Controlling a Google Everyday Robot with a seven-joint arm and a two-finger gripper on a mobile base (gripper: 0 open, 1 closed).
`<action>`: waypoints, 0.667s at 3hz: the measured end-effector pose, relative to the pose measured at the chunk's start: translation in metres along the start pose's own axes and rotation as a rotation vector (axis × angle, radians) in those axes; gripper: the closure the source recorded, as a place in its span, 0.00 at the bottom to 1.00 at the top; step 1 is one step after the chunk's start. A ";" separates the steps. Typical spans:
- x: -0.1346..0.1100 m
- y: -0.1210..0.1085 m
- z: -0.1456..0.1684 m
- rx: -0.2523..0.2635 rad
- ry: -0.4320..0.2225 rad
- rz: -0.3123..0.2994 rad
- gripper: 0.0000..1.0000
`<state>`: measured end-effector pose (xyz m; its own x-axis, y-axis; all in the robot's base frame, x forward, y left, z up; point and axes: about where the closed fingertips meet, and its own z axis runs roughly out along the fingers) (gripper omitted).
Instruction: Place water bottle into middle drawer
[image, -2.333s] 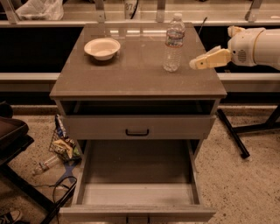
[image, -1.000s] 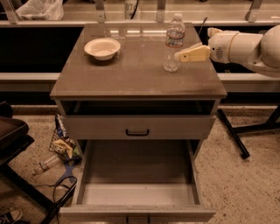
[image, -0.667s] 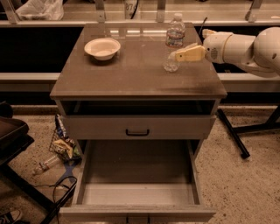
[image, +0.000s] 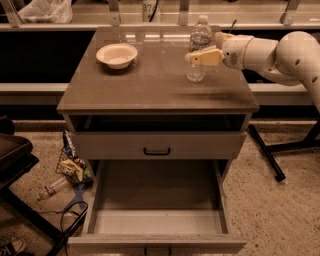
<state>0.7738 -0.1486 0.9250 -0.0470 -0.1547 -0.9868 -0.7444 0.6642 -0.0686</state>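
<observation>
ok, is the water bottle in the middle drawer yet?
No, the water bottle stands upright on the cabinet top with the gripper at its side; the open middle drawer below has no bottle in it.

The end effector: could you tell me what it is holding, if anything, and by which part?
It is holding nothing yet. The end effector is at the middle of the water bottle, which stands upright on the cabinet top.

Water bottle (image: 196, 73): clear ribbed plastic, white cap. Gripper (image: 194, 58), at the bottle's midsection: smooth cream plastic. Desk (image: 150, 87): brown top, satin sheen. Middle drawer (image: 156, 186): matt grey-beige floor. Bowl (image: 116, 54): matt off-white.
</observation>
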 end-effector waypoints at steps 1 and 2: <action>-0.002 0.004 0.015 -0.026 -0.014 -0.004 0.46; -0.002 0.006 0.018 -0.031 -0.014 -0.003 0.77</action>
<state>0.7810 -0.1309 0.9240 -0.0361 -0.1462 -0.9886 -0.7650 0.6406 -0.0668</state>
